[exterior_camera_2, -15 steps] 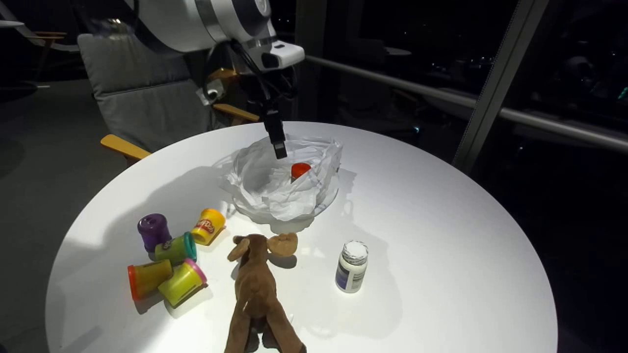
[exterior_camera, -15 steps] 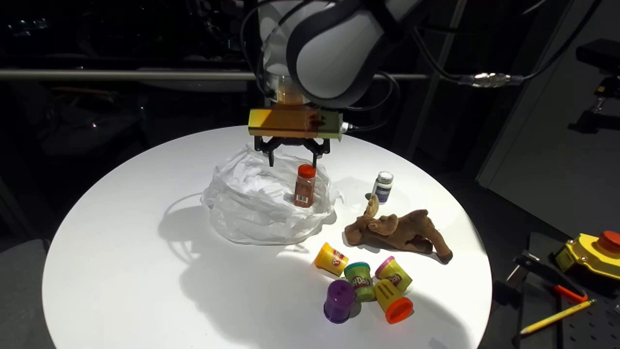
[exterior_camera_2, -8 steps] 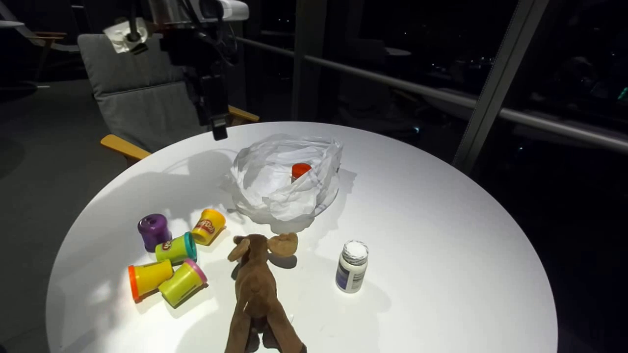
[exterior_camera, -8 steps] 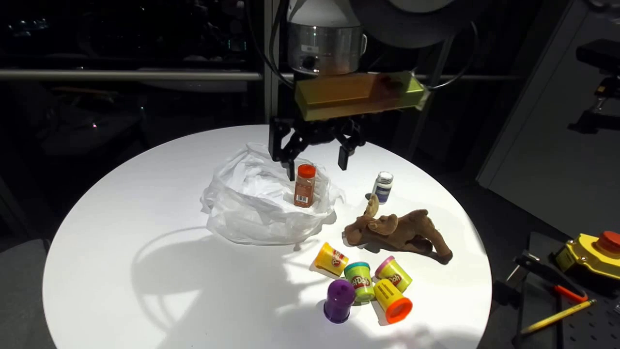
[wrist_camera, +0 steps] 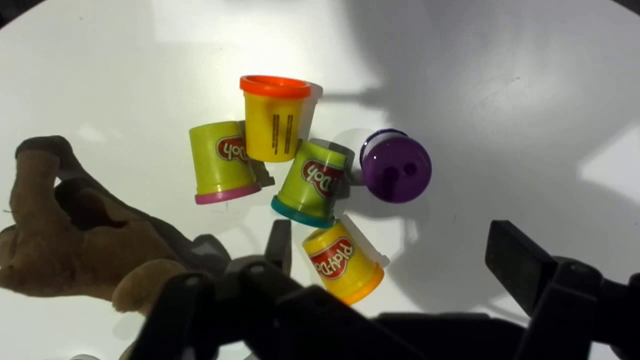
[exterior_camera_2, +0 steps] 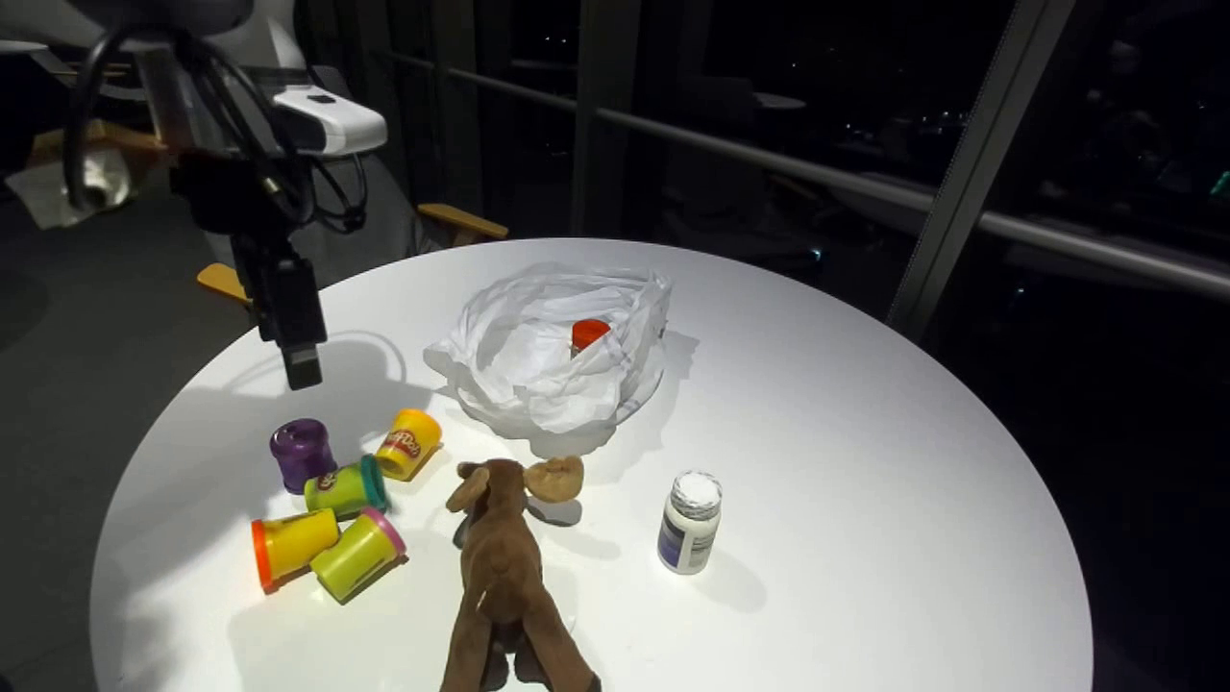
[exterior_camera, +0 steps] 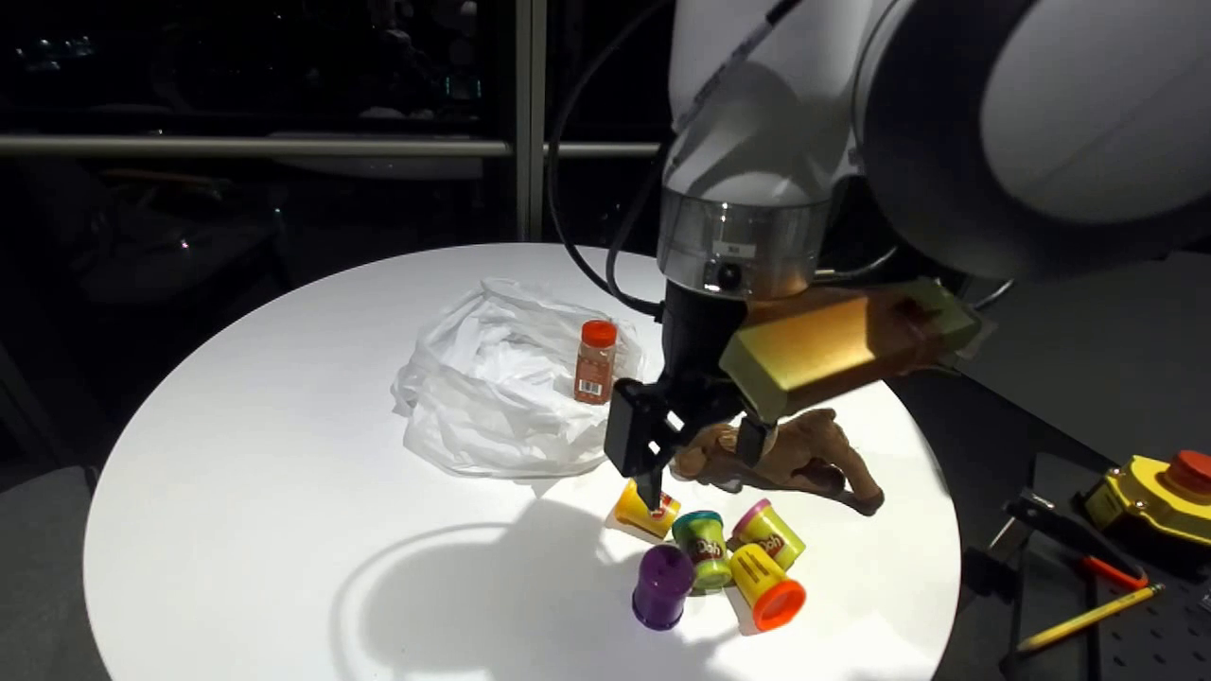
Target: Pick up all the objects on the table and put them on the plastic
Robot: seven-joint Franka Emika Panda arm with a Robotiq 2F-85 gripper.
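Note:
The plastic is a crumpled white bag; a red-capped jar stands in it. Loose on the table lie a yellow tub with an orange lid, a green tub with a teal lid, a lime tub with a pink lid and a yellow tub with a red-orange lid. Beside them a purple tub stands upright. A brown plush moose and a white bottle are farther along. My gripper hangs open above the tubs, nothing between its fingers.
The round white table ends in a curved edge. Past it sit a yellow box with a red button and a pencil. A grey chair with wooden armrests stands behind the table.
From above the plastic, my open gripper has swung across to the tubs at the same height and turned somewhat. The jar, tubs, moose and bottle have stayed in place.

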